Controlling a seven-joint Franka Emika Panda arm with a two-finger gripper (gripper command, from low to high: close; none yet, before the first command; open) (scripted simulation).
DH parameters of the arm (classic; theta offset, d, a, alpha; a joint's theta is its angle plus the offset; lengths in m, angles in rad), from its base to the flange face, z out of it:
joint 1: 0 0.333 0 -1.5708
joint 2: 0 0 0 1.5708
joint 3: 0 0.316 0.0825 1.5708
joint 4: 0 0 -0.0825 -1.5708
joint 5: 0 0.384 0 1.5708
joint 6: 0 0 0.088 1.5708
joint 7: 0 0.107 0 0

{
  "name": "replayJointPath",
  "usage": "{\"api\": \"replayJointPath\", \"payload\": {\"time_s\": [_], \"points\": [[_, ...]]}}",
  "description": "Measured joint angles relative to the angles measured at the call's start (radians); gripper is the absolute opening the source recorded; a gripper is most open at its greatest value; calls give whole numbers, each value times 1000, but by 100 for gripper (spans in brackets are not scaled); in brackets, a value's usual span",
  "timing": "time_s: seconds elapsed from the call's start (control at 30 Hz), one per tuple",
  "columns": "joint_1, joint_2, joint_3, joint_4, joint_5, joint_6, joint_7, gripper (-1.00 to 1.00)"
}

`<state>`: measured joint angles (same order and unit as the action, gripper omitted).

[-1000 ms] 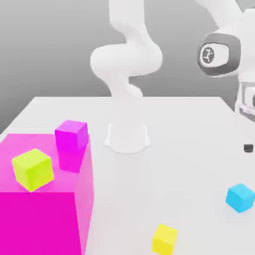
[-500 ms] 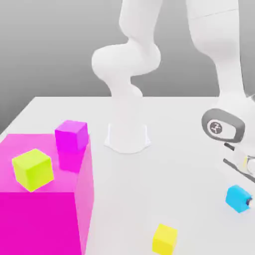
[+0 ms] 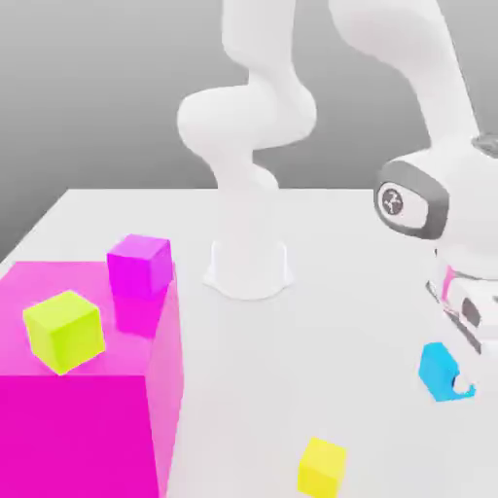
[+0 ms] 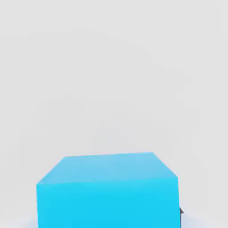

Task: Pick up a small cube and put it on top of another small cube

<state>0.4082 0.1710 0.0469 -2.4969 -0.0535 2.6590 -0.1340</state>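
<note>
The tool (image 3: 465, 381) is closed on the small cyan cube (image 3: 440, 373), gripping it, at the near part of the surface (image 3: 292, 370) toward the exterior view's right. Part of the cube is hidden behind the tool, and a small pale patch of a fingertip (image 3: 463, 383) shows against it. Whether the cube touches the surface or is slightly above it, I cannot tell. In the hand view the same cube appears close up, with one broad bright face and a duller one adjoining it. The small yellow cube (image 3: 322, 469) sits on the surface, nearer than the cyan one and to its left, well apart from it. At the exterior view's left stands a large magenta box (image 3: 83, 433). On its top are a magenta cube (image 3: 140, 266), toward the far right corner, and a yellow-green cube (image 3: 64, 332), nearer and farther left; these two stand apart, both turned at an angle to the box's edges. The white arm (image 3: 248, 185) rises from its base at the far middle of the surface and reaches over to the right, its hand (image 3: 452, 199) above the cyan cube.
</note>
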Motion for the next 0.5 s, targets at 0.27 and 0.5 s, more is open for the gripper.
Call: {"api": "replayJointPath", "payload": {"time_s": [0.27, 0.5], "points": [[-110, 10, -145, 29, 92, -13, 220, -100], [-122, 107, -137, 36, 117, 76, 210, 100]]}}
